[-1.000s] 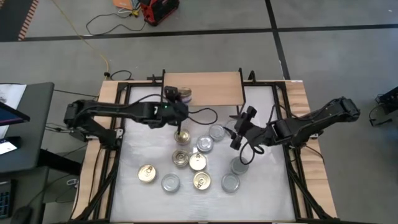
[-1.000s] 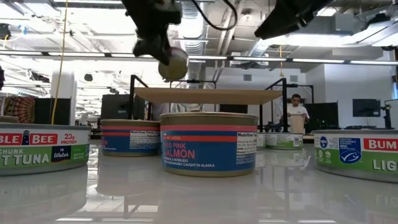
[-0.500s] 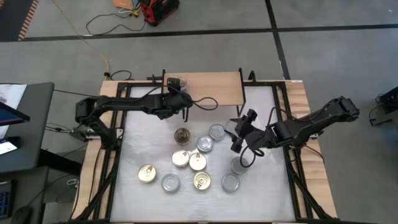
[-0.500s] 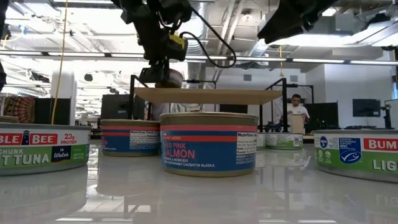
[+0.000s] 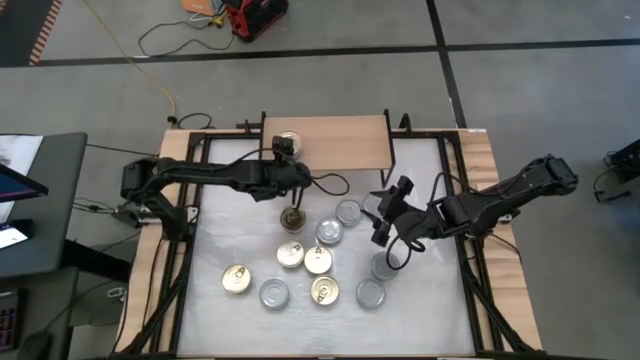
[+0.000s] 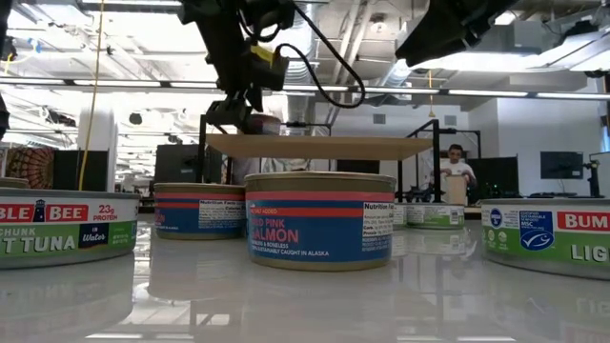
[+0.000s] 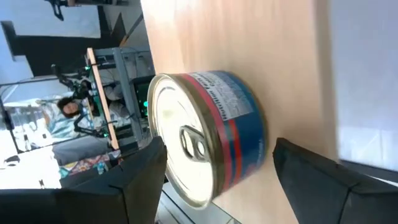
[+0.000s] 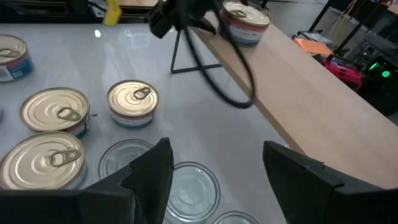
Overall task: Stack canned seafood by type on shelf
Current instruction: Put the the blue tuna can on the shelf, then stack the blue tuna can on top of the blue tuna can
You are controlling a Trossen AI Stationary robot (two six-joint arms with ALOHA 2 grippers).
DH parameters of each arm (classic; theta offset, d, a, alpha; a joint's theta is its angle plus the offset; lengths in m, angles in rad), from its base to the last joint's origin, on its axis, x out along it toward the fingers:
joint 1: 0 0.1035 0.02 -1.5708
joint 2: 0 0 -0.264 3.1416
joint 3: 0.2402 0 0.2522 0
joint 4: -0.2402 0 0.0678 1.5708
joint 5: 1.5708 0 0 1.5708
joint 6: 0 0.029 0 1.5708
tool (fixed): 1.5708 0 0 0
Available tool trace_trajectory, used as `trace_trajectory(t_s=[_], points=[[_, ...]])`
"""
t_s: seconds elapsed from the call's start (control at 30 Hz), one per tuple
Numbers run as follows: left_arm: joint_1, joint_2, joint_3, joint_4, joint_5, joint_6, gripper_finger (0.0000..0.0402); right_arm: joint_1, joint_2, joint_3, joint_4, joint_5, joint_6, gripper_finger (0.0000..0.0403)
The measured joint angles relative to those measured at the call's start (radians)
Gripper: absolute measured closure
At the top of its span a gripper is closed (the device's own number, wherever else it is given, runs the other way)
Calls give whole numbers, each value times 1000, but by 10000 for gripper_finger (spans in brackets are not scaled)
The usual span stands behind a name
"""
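My left gripper (image 7: 214,171) is released, fingers either side of a salmon can (image 7: 208,134) on the shelf (image 5: 335,140). My right gripper (image 8: 214,165) hangs open at 3 o'clock over the table cans (image 5: 318,260).

Between my matt dark plastic left fingers (image 7: 140,180) sits a can (image 7: 208,134) with a pale, shiny metal lid and a glossy printed paper label, resting on the shelf (image 7: 273,56) of smooth, light, matt wood. The table (image 8: 261,140) under my right fingers (image 8: 149,174) is glossy white and mirrors the tins (image 8: 132,102), whose gold lids are ridged, polished metal.
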Motion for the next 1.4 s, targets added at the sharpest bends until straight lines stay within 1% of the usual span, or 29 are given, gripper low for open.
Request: trace_trajectory(t_s=[0.17, 0.2, 0.27, 0.33, 0.43, 0.47, 0.53, 0.63, 0.7, 0.83, 0.9, 1.0, 1.1, 1.23, 1.33, 1.4], points=[[-36, 0, 82, -134, 6, -146, 119, 0, 0, 0, 2, 0, 2, 129], [-47, 0, 103, -166, 15, -182, 119, 0, 0, 0, -1, 0, 4, 129], [-75, -10, 141, -225, 72, -264, 119, 0, 0, 0, -11, 0, 8, 129], [-110, -20, 169, -272, 152, -355, 118, 0, 0, 0, -27, 0, 16, 129], [-164, -22, 179, -345, 271, -519, 118, 7, -1, 0, -71, 0, 29, 129], [-181, -21, 178, -374, 327, -589, 118, 10, -2, 0, -89, 0, 37, 129], [-214, -20, 168, -425, 471, -729, 118, 18, -9, 0, -117, 0, 54, 129], [-275, -22, 130, -441, 683, -897, 117, 35, -10, 0, -127, 0, 46, 129], [-335, -19, 113, -467, 761, -975, 117, 45, -6, 0, -113, 0, 21, 129], [-467, -22, 106, -527, 820, -1130, 117, 40, -5, 0, -53, -2, -40, 129], [-532, -20, 105, -561, 845, -1232, 117, 34, -5, 0, -1, -2, -91, 129], [-625, -21, 105, -594, 843, -1377, 117, 27, -5, 0, 96, -9, -173, 129], [-712, -21, 93, -625, 760, -1500, 121, 8, -5, 0, 195, -88, -245, 129], [-785, -36, 29, -653, 710, -1610, 144, -24, 19, 1, 313, -247, -310, 129], [-800, -74, -32, -628, 709, -1653, 164, -47, 65, 1, 383, -294, -346, 129], [-797, -106, -75, -606, 712, -1661, 176, -63, 95, 6, 398, -296, -366, 129]])
